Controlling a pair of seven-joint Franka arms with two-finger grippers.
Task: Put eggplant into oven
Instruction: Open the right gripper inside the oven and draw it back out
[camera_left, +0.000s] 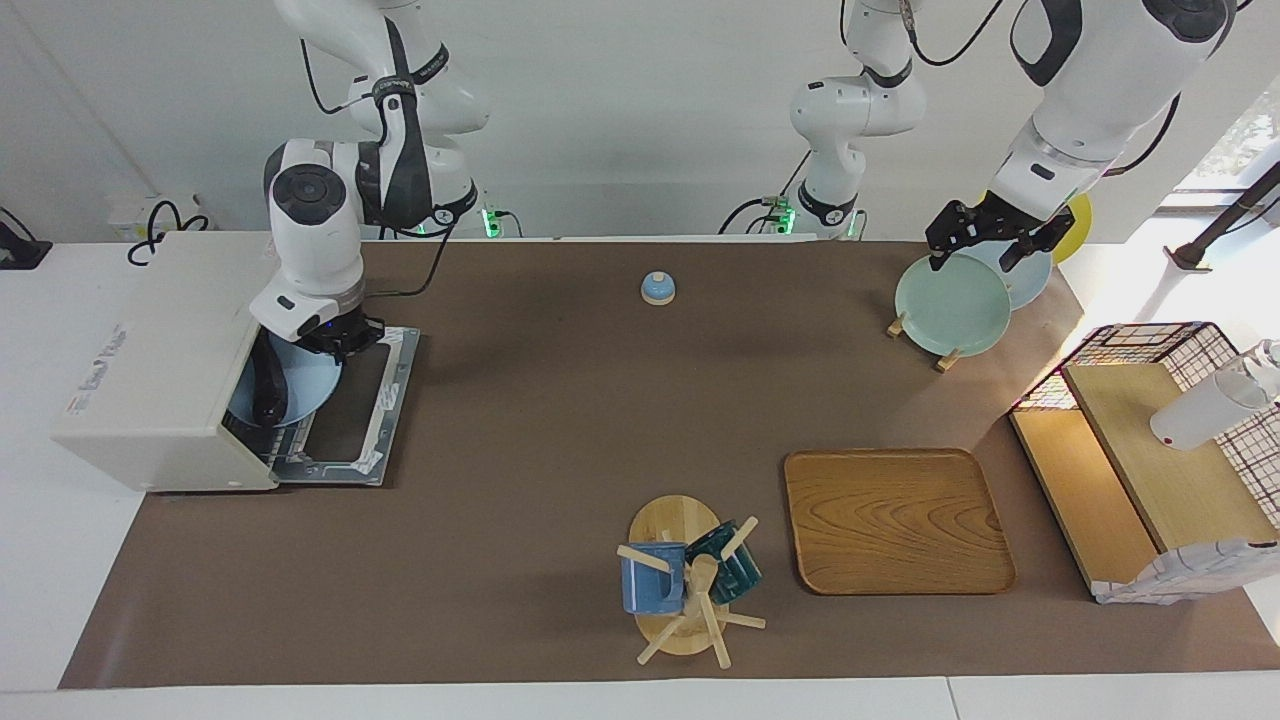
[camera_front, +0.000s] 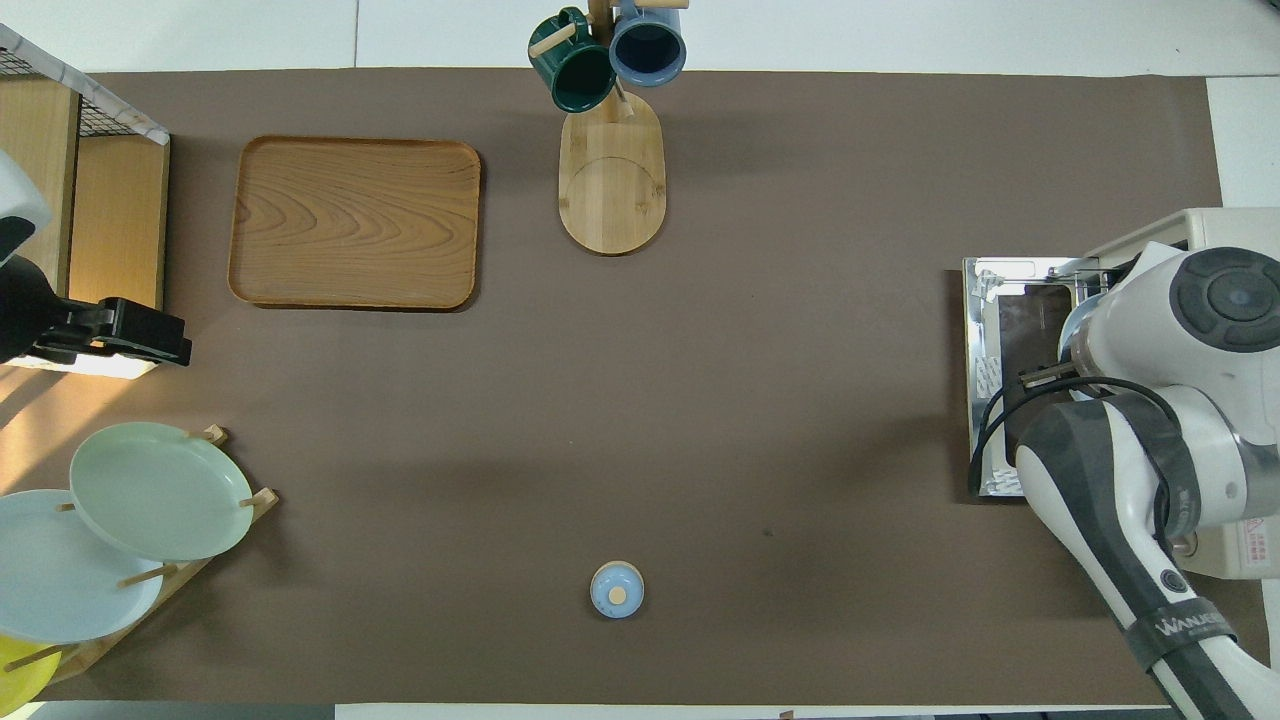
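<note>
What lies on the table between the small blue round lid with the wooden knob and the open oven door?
Nothing: between the small blue round lid and the off-white oven's open door, the overhead view shows only bare brown table cover.

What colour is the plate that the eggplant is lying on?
Pale blue. The plate shows best in the facing view, partly inside the oven under the eggplant.

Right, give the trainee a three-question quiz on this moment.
1. True or false: the eggplant lies on the blue plate inside the oven.
2. Which gripper is at the oven's open door: A left, B right?
3. Fill in: the left gripper hangs over the ___ plate in the rack.

Key: 1 true. 2 B, the right gripper. 3 green.
</note>
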